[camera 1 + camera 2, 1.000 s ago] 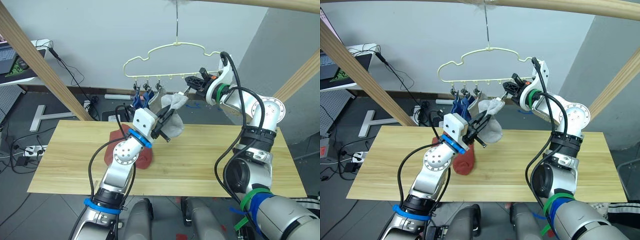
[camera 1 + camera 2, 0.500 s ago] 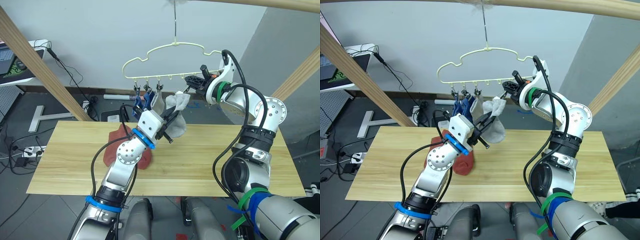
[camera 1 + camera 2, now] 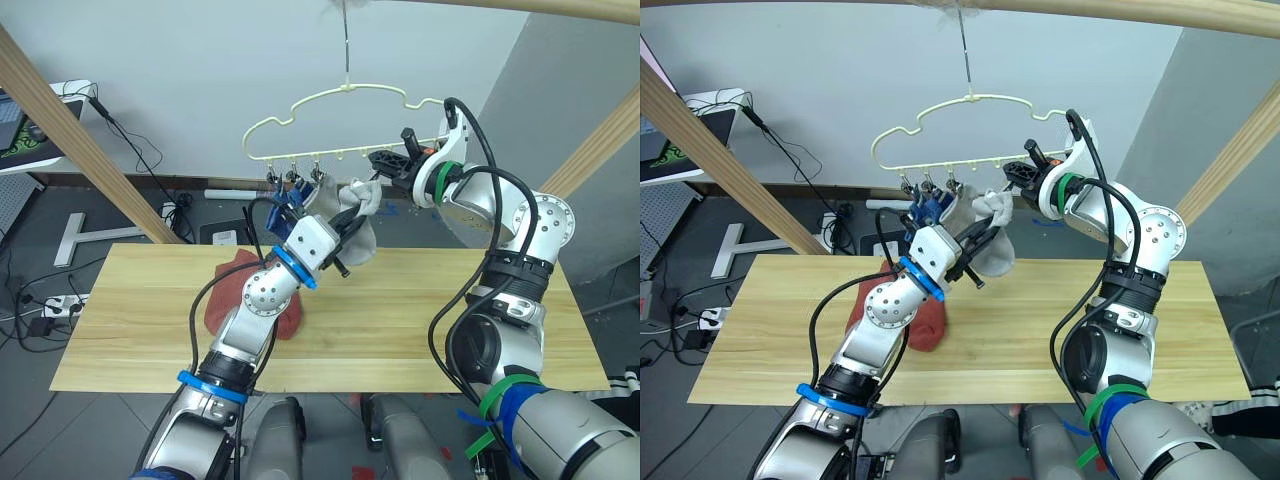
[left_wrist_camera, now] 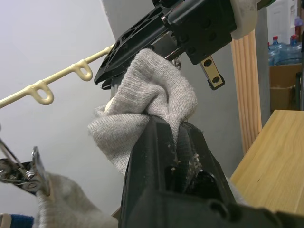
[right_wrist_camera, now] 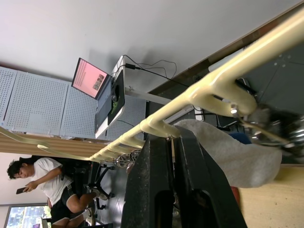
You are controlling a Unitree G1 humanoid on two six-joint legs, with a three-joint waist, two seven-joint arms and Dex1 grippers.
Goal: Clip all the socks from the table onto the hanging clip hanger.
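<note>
Holding a grey sock [image 3: 352, 222] tight, the left claw [image 3: 347, 232] lifts it near the frame's middle, under the clip hanger [image 3: 330, 125]. The right claw [image 3: 385, 166] is closed on a clip there. A red sock [image 3: 240, 300] lies on the desk [image 3: 130, 310].

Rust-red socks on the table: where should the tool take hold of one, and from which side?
Grip the rust-red socks at the heap's raised top fold, coming from above. They lie bunched on the table, so no flat edge offers itself, and the left arm's elbow partly covers them from the front.
</note>
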